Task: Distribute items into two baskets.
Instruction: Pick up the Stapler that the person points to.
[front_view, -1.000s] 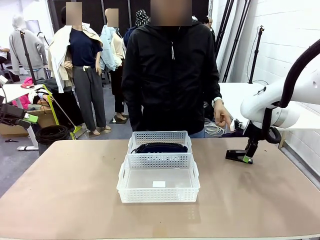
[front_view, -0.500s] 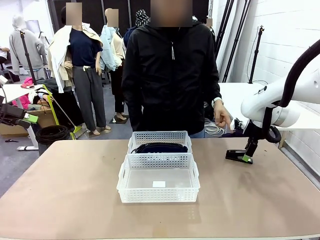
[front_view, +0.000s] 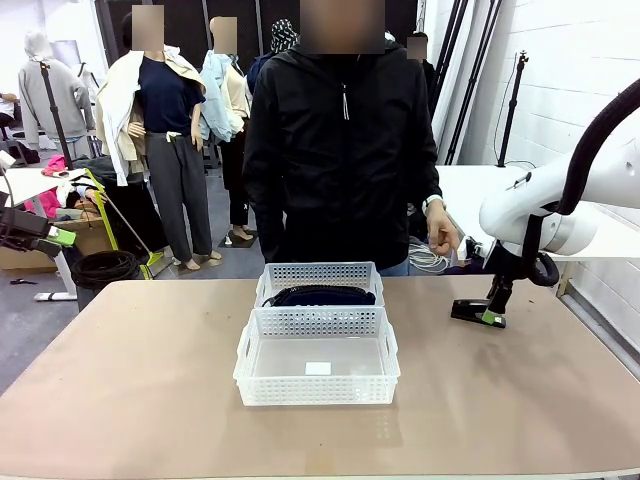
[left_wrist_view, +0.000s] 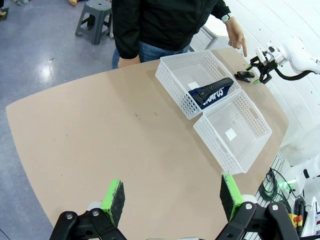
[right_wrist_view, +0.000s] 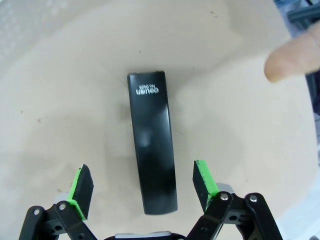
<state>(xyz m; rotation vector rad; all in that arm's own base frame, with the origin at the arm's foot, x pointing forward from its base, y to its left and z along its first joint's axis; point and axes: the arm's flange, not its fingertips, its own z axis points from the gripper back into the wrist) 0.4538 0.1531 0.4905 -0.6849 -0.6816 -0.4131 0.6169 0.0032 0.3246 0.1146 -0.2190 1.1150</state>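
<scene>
Right hand (right_wrist_view: 141, 171) a shade further left than before, fingers (right_wrist_view: 81, 190) apart astride the flat-lying black stapler (right_wrist_view: 151, 145).

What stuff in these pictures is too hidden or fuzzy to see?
Front view: the navy pouch in the far basket is mostly hidden behind the near basket's wall.
Front view: that basket's label is too small to read.
Right wrist view: the person's fingertip is blurred, cut off at the edge.
</scene>
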